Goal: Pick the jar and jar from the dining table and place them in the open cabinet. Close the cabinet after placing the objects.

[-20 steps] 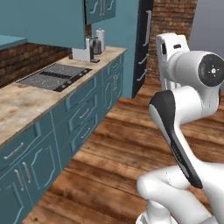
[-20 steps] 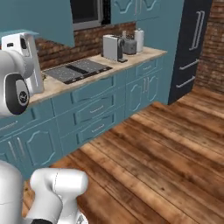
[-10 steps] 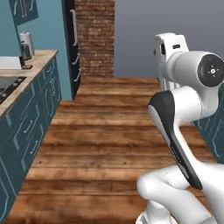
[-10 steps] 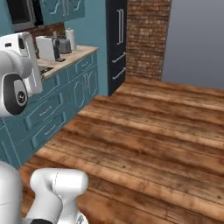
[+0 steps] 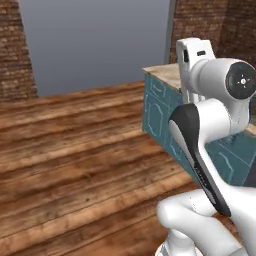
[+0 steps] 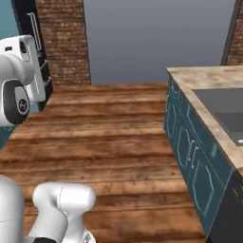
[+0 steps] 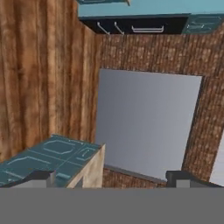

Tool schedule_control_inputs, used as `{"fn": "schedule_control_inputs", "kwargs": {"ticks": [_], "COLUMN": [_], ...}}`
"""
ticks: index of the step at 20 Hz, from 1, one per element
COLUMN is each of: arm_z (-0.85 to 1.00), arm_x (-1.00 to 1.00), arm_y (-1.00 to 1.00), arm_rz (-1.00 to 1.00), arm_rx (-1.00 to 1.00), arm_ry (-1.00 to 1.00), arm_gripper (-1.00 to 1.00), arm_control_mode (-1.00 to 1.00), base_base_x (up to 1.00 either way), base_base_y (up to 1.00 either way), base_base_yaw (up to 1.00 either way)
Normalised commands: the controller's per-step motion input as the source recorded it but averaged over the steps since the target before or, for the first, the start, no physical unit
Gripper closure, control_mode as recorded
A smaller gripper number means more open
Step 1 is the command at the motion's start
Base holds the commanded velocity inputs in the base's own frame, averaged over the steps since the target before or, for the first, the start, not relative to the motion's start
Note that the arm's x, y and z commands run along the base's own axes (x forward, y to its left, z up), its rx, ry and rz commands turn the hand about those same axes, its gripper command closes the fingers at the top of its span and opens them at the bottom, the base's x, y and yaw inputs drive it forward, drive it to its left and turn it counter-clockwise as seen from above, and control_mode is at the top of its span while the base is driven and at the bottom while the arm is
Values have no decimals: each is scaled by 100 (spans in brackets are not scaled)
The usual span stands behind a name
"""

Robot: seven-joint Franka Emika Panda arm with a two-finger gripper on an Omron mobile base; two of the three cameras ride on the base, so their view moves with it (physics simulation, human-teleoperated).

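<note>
Marbled stone bench (image 6: pixel 204 78) coming up right; I'm turning right toward it on the spot, jars unseen. Fingers (image 7: pixel 111 177) apart, empty. Next: locate jars.

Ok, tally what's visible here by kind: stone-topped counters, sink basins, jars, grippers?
Stone-topped counter: 1
Dark sink basin: 1
Jars: 0
Gripper: 1, open, empty
Total: 3
</note>
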Motion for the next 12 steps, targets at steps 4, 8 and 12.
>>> {"fn": "schedule_control_inputs", "kwargs": {"ticks": [4,8,12], "arm_z": [0,0,0], "arm_x": [0,0,0], "arm_y": [0,0,0], "arm_rz": [0,0,0], "arm_rx": [0,0,0], "arm_ry": [0,0,0], "arm_gripper": [-100,-100,-100], "arm_control_mode": [100,100,100], "base_base_x": [0,0,0], "base_base_y": [-1,-1,-2], "base_base_yaw": [-71,-69,-68]}}
